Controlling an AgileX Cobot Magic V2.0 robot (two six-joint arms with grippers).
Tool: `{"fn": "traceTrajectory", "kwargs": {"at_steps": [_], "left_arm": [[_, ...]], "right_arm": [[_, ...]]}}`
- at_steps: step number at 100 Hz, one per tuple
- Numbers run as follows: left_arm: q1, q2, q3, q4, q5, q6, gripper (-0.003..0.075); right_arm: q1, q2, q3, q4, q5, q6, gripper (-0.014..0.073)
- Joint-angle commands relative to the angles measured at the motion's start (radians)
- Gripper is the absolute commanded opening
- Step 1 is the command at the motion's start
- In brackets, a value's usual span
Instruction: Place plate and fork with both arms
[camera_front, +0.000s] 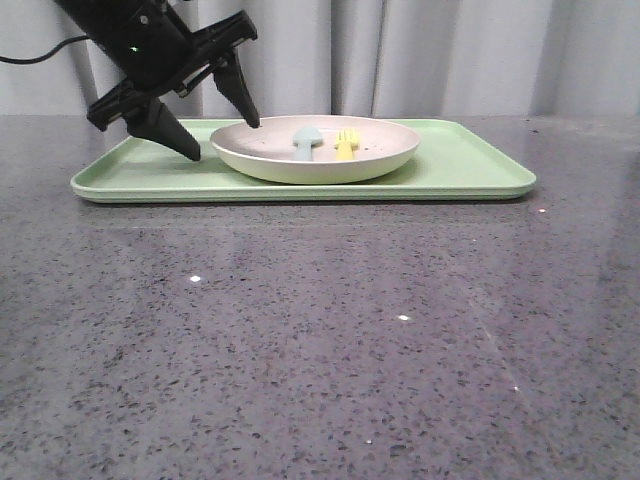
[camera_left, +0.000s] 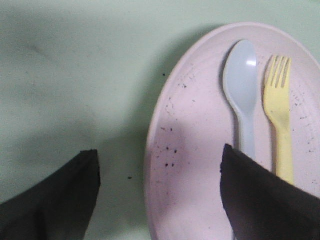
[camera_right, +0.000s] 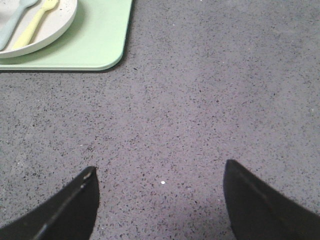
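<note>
The speckled cream-pink plate (camera_front: 315, 152) (camera_left: 200, 150) (camera_right: 55, 22) rests on the light-green tray (camera_front: 460, 165). Inside it lies the yellow fork (camera_front: 346, 144) (camera_left: 279, 117) (camera_right: 34, 22), side by side with a pale blue-green spoon (camera_front: 306, 142) (camera_left: 241, 90). My left gripper (camera_front: 225, 138) (camera_left: 160, 160) is open and straddles the plate's left rim: one finger stands over the tray outside the plate, the other over the plate's inside, by the spoon handle. My right gripper (camera_right: 160, 172) is open over bare speckled tabletop, off the tray's corner, and is out of the front view.
The tray (camera_right: 95, 45) lies across the back of the grey speckled table (camera_front: 320, 340), with a pale curtain (camera_front: 450, 50) behind it. The left arm's black body (camera_front: 140, 45) hangs above the tray's left end.
</note>
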Motion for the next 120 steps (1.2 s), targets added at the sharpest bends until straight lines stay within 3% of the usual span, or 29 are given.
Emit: {"fn": "traceTrajectory", "kwargs": {"at_steps": [1,29,74,88,120], "left_arm": [[-0.006,-0.095,-0.028,0.013,-0.010,-0.011,0.0492],[0.033,-0.223,-0.028,0.139,0.038,-0.011,0.0492],[0.206,-0.426,-0.007,0.366,0.170,-0.004,0.0492],[0.243,-0.511,0.096,0.412,0.149,-0.004,0.0492],[0.334,-0.787,0.502,0.420,0.021,-0.004,0.0492]], "right_arm": [[-0.005,0.015,-0.032,-0.002,-0.061,-0.001,0.0526],[-0.005,0.015,-0.032,-0.002,-0.061,-0.001,0.0526],[-0.005,0.015,-0.032,-0.002,-0.062,-0.001,0.0526],[-0.005,0.015,-0.032,-0.002,-0.062,-0.001,0.0526],[-0.005,0.015,-0.032,-0.002,-0.064,-0.001,0.0526]]}}
